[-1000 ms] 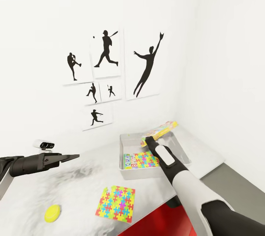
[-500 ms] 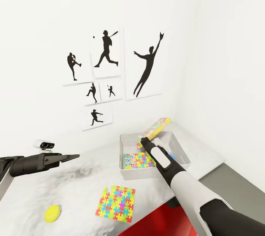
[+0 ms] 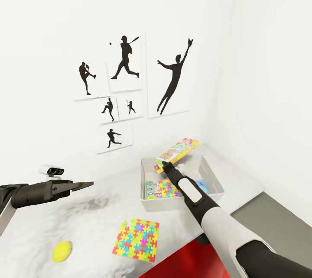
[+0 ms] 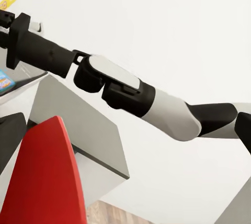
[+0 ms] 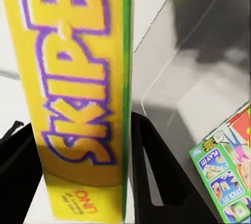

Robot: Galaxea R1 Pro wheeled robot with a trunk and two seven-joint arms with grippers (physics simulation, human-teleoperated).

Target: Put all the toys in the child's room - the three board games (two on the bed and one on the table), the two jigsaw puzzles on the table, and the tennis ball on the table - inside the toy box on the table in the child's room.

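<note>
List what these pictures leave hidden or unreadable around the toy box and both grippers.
- Toy box floor: head view, partly covered by the right arm.
- Board game front: head view, too small to read; right wrist view shows just its yellow edge.
- Left gripper: head view, side-on, jaw gap unclear.
- Blue box: partly behind the arm.

White walls meet in a corner at right. Six white panels with black baseball-player silhouettes hang clustered on the back wall, the largest a leaping catcher. Pale grey mottled counter runs to the corner. Red surface below its front edge. Wood-toned floor strip. Even, soft light.
</note>
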